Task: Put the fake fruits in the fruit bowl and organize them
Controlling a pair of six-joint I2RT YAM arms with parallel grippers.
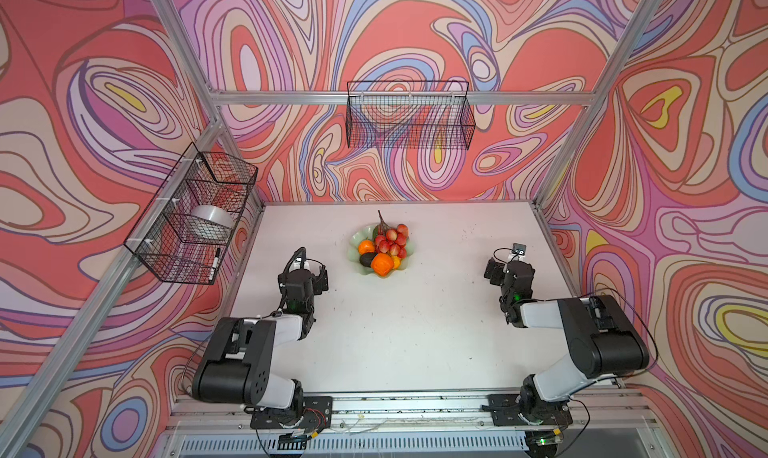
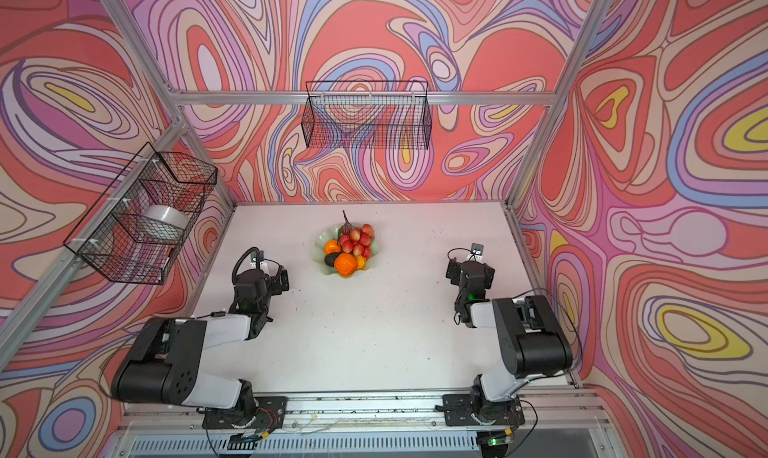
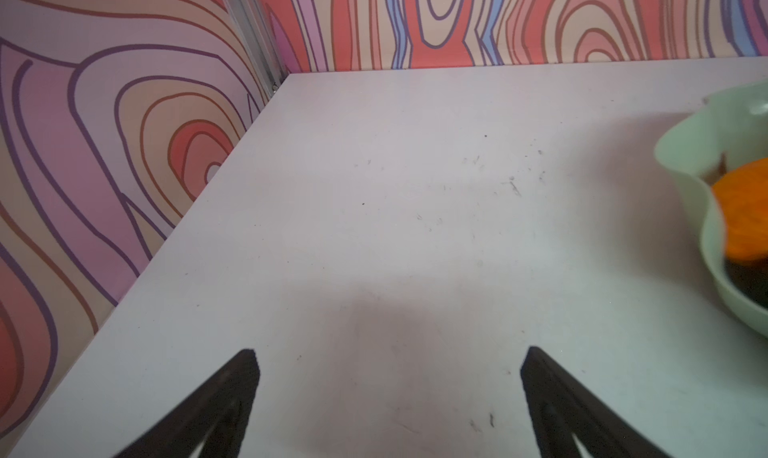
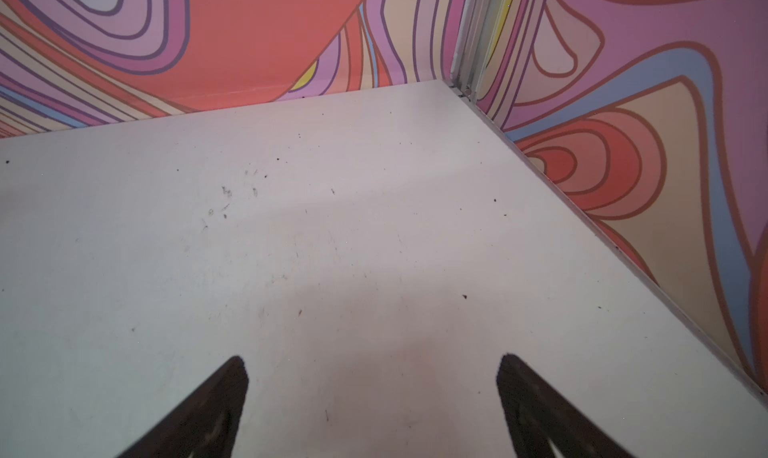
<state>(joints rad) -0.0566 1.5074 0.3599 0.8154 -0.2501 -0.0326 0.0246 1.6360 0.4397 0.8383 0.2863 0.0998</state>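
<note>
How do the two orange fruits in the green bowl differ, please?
The near orange fruit is larger than the far orange fruit. The near one sits at the front rim of the fruit bowl; the far one lies left of the grape bunch. Both are orange, in the bowl.

A pale counter [image 1: 415, 331] forms the floor of the cell. Its surface is dotted with small dark specks and scuffs [image 4: 226, 192], seen close in the right wrist view. Walls [image 1: 415, 28] printed with swirling bands of coral, lilac, blue and yellow close it in on three sides, held by an aluminium frame [image 1: 291, 98]. In both top views a black wire back basket [image 1: 409, 115] hangs from the rear crossbar. A divided black wire side basket [image 1: 195, 215] hangs on the left wall. Its middle compartment holds a white round bowl-like object [image 1: 212, 221], and its nearest compartment holds a marker [image 1: 215, 263] leaning on end. A slotted metal rail [image 1: 415, 408] runs along the counter's front edge.
</note>
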